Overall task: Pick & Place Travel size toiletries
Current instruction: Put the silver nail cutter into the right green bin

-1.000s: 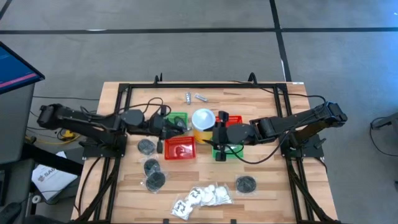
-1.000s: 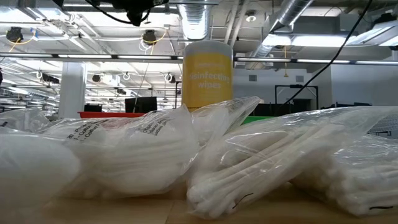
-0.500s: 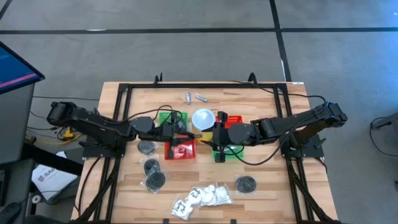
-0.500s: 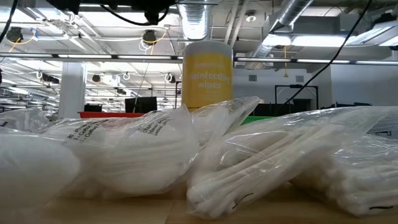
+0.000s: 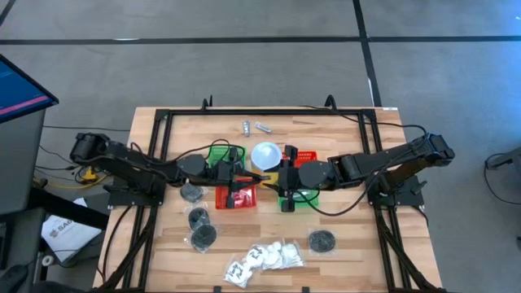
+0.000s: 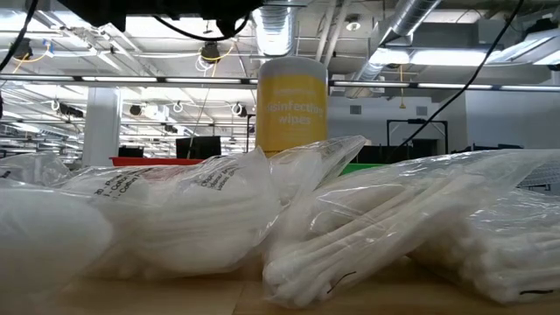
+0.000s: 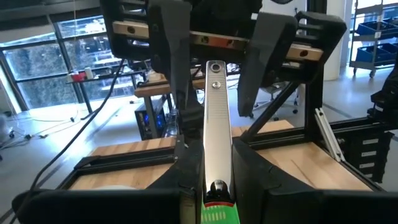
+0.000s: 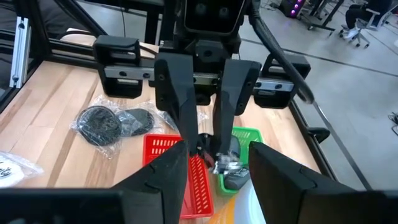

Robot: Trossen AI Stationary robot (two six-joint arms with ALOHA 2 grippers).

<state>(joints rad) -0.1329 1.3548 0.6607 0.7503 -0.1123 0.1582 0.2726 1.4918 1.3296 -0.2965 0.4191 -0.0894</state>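
Right under the left hand [image 8: 208, 152] sits the red basket [image 8: 165, 146], and I think the hand hangs there so the right hand can take its load. It is pinching a long silvery metal piece [image 7: 214, 124] tight. Just beside it the right hand [image 5: 281, 185] waits, spread and holding nothing, while the bagged dark round pieces [image 5: 198, 220] and white packets [image 5: 264, 256] lie well apart from both hands on the table [image 5: 350, 244].

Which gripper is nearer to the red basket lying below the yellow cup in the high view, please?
The left. The left gripper hangs right over that red basket, while the right gripper sits past the basket's right edge, beside the yellow cup.
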